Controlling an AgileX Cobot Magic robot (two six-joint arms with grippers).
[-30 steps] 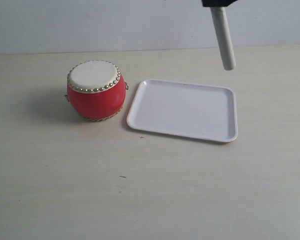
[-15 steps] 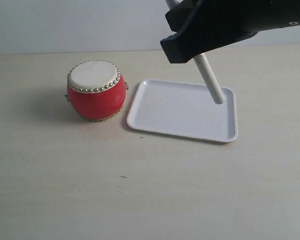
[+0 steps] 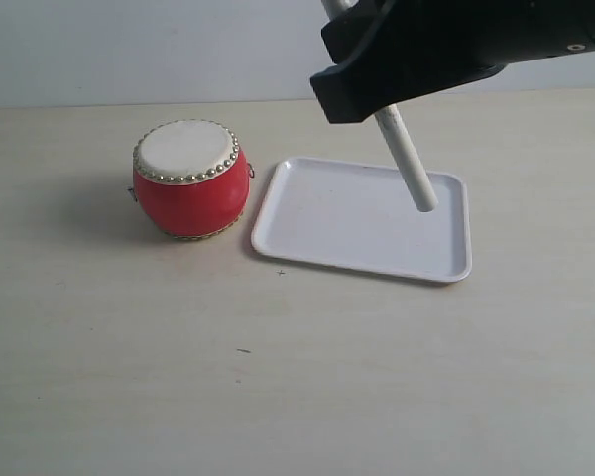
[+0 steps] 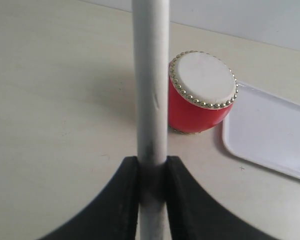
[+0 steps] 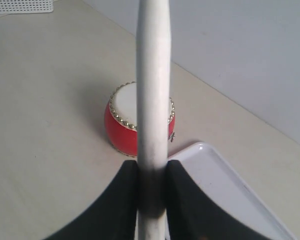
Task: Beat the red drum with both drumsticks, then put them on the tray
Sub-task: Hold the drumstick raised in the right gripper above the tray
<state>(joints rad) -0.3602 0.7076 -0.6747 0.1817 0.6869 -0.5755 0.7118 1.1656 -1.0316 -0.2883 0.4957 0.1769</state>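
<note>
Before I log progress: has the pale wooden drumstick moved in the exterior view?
Yes: the pale wooden drumstick dropped leftward, from beyond the flat white plastic tray to over it.

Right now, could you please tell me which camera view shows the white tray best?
The exterior view: the whole white tray lies in sight, only a drumstick crossing its far side. The left wrist view shows one cropped end, the right wrist view one corner.

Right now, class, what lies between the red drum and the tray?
Only bare table separates the red drum from the tray, clearest in the exterior view.
</note>
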